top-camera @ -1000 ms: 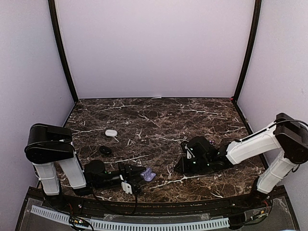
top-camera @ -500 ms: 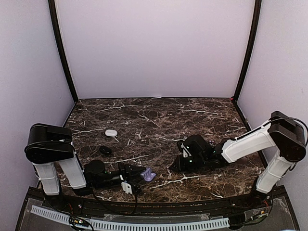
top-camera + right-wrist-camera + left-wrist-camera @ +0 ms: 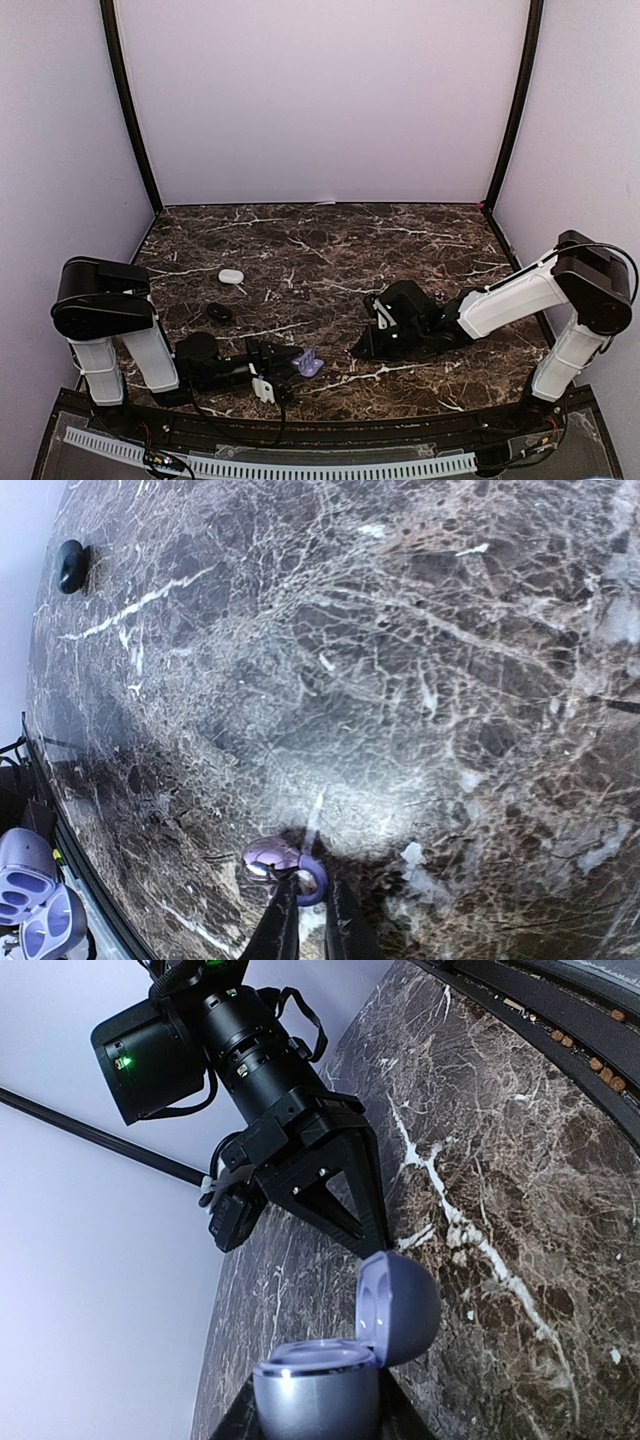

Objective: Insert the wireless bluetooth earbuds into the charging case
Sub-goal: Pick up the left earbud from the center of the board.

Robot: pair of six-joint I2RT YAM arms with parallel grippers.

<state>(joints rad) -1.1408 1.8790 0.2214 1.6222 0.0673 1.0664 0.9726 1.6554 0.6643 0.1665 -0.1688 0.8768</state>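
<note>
Creeping leftward since the earlier frames, the right gripper (image 3: 305, 888) is sitting low on the marble table (image 3: 300, 240), just right of centre in the top view, while the left arm is staying put. Its fingers are still slightly open just short of a purple earbud (image 3: 278, 858) near the bottom centre of the right wrist view. The bud is resting on the stone, its long axis seeming to run from upper left to lower right, though which end is the stem is too small to tell. It is looking tiny, light, hard and glossy, so it is likely to squirt out; a gentle pinch across its narrow waist is looking safest. The left gripper (image 3: 285, 363) is clamping the purple charging case (image 3: 315, 1390) by its base at the lower centre, with its lid (image 3: 400, 1305) hinged open to the right and its mouth facing up-frame.
</note>
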